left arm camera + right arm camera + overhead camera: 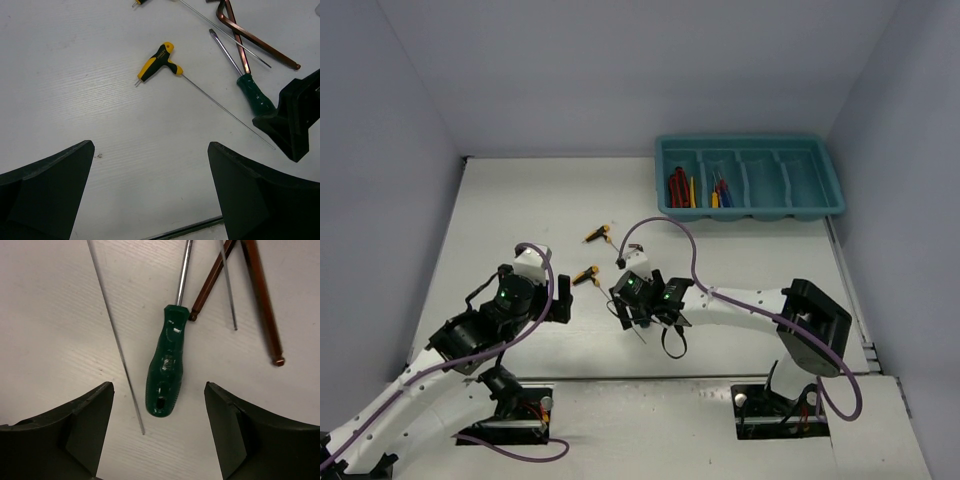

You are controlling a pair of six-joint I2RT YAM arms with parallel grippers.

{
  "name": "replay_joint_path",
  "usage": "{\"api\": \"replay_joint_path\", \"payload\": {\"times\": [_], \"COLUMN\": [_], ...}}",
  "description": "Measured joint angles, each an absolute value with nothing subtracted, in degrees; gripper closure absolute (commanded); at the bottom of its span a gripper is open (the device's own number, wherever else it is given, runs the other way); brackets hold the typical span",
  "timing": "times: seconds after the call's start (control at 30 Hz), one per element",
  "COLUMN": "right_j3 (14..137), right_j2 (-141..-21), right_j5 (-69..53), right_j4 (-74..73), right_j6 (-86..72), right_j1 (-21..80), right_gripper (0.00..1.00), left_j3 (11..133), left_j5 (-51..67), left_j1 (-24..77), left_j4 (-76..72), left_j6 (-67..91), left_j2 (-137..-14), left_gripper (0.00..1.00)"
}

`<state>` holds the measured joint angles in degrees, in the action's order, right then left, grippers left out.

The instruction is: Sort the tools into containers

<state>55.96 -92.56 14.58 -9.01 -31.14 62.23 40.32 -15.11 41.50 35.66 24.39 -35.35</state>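
Fingers of your right gripper (157,390) stand wide apart and grip nothing. In the wrist view, the green-handled screwdriver (164,370) lies flat on the white table (50,315) between them. A copper-brown hex key (260,295) lies just beside its shaft. Your left gripper (151,150) is also spread wide and holds nothing. A yellow-black T-handle (159,61) lies beyond its fingertips, and a second T-handle (597,235) sits farther out. At the table's far right, the teal tray (750,212) holds red-handled pliers (678,186) in its leftmost compartment and a blue screwdriver (724,194) in the next.
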Motion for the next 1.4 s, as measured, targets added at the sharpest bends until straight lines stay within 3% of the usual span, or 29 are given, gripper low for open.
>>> {"api": "replay_joint_path", "payload": {"times": [0.17, 0.4, 0.5, 0.6, 0.87, 1.0, 1.2, 1.4], "right_j3": [54.8, 52.1, 52.0, 52.0, 54.5, 64.4, 77.2, 86.8], "right_j2": [-93.9, -96.0, -97.1, -97.4, -95.1, -91.4, -87.5, -94.4], "right_j5": [16.5, 19.8, 20.7, 21.5, 22.2, 21.8, 21.1, 19.6], "right_j4": [-6.9, -5.8, -5.5, -5.1, -6.5, -9.2, -8.0, -9.5], "right_j6": [-36.2, -40.2, -40.8, -40.9, -35.2, -29.3, -22.3, -16.1], "right_j1": [63.8, 63.8, 63.8, 63.8, 63.8, 61.6, 42.9, 24.6], "right_gripper": [0.37, 0.55, 0.73, 1.0, 1.0, 1.0, 1.0, 1.0], "left_j3": [40.3, 40.3, 40.3, 40.3, 40.3, 40.3, 40.3, 40.3], "left_j5": [-15.2, -15.3, -15.3, -15.6, -15.9, -16.0, -16.0, -16.2], "left_j1": [41.5, 41.5, 41.5, 41.5, 41.5, 41.5, 41.5, 41.5], "left_j4": [35.7, 35.7, 35.7, 35.7, 35.7, 35.7, 35.7, 35.7], "left_j6": [24.2, 24.2, 24.2, 24.2, 24.2, 24.2, 24.2, 24.1], "left_j2": [-35.2, -35.0, -34.7, -34.5, -34.5, -34.7, -34.9, -34.4], "left_gripper": [0.03, 0.03, 0.03, 0.03, 0.03, 0.03, 0.03, 0.03]}}
